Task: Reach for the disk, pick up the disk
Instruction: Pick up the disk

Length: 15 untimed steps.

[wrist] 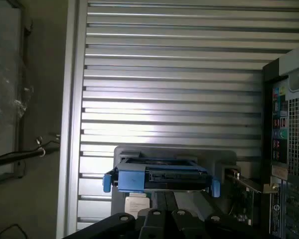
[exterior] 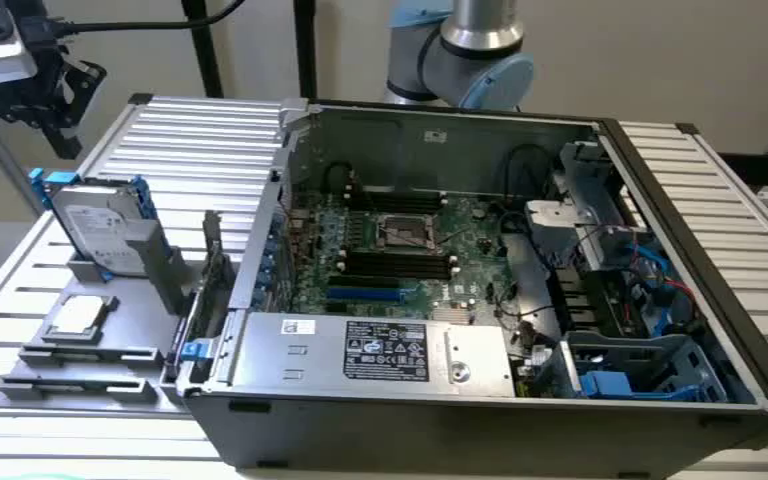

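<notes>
The disk (exterior: 95, 222) stands on edge in a grey holder (exterior: 157, 262) on the slatted table, at the exterior view's left. It is silver-grey with a white label and blue rails. My gripper (exterior: 51, 120) hangs in the air above it and a little toward the exterior view's left, clear of it. In the wrist view I look down on the disk's (wrist: 162, 177) dark upper edge with blue rail ends on both sides. The black gripper body (wrist: 164, 219) shows at the picture's edge, apart from the disk.
A small silver chip (exterior: 77, 316) lies in a grey tray in front of the disk holder. An open computer case (exterior: 491, 270) with motherboard and blue drive bays (exterior: 638, 375) takes up the table's middle and right. Its rear panel (wrist: 286, 149) stands close beside the holder.
</notes>
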Available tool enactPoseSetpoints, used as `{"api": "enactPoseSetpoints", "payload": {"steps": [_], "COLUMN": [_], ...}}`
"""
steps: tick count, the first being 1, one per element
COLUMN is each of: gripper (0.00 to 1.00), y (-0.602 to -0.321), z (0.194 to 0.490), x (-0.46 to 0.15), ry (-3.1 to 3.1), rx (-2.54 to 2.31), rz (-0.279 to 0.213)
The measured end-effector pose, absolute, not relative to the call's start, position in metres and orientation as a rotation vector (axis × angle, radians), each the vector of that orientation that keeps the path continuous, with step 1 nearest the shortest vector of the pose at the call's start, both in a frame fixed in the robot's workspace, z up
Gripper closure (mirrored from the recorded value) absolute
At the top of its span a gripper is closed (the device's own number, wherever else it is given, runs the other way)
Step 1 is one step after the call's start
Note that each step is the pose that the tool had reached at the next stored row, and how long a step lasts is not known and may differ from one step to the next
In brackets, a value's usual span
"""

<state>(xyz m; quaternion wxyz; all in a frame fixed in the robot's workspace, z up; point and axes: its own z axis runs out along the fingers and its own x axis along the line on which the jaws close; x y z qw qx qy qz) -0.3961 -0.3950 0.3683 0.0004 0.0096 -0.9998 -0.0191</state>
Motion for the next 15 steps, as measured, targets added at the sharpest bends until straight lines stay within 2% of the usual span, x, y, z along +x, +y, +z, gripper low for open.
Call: {"api": "enactPoseSetpoints", "payload": {"steps": [15], "gripper": [0.89], "y": [-0.395], "z": [0.3684], "x": [-0.3986], "ry": [-3.14], "rx": [0.03], "rz": [-0.06]}}
